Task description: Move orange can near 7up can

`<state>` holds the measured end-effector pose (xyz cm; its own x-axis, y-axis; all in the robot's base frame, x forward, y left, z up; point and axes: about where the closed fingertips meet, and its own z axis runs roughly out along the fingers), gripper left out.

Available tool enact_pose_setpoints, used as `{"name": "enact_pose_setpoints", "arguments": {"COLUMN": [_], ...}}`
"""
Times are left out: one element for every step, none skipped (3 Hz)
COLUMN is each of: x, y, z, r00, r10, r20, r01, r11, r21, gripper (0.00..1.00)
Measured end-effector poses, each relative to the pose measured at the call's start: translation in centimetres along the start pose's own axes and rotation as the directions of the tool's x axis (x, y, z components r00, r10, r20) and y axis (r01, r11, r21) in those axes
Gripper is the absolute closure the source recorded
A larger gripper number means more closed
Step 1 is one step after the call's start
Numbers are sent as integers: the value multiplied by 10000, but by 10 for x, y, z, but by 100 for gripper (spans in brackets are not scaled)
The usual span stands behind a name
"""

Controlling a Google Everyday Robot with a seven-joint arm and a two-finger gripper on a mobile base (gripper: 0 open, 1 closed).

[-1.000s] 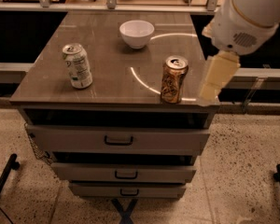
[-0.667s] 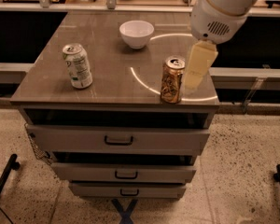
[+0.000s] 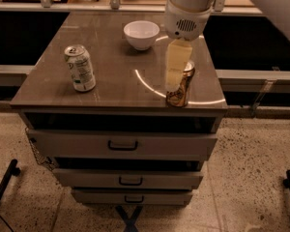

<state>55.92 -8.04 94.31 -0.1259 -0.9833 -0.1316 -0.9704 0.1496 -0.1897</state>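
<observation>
The orange can [image 3: 183, 94], coppery with dark markings and a silver top, stands upright near the front right edge of the brown cabinet top [image 3: 117, 83]. The 7up can [image 3: 80, 67], whitish-green, stands upright at the left side of the top, well apart from it. My gripper [image 3: 175, 75] hangs from the white wrist [image 3: 186, 13] and reaches down right at the orange can, covering its left and upper part. I cannot tell whether it touches the can.
A white bowl [image 3: 141, 34] sits at the back middle of the top. The cabinet has three drawers with handles [image 3: 122, 145] below. Dark counters and shelving run behind. Black base legs [image 3: 5, 181] stand on the speckled floor.
The arm has swung left: the gripper was to the right of the orange can, and now it overlaps the can's left side. Both cans and the bowl have stayed put.
</observation>
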Motion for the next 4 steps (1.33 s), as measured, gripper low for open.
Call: {"name": "enact_pose_setpoints", "arguments": {"x": [2,8,23,34], "y": [-5,-6,-12,-12], "z": [13,19,19,23], "r00": [9989,9979,9958,9953], "r10": [27,-31,147,121], "r20": [-474,-640,-899,-962], "r01": [-25,47,-96,-70], "r11": [10000,9997,9984,9986], "r21": [46,240,565,529], "gripper": [0,0,0,2]}}
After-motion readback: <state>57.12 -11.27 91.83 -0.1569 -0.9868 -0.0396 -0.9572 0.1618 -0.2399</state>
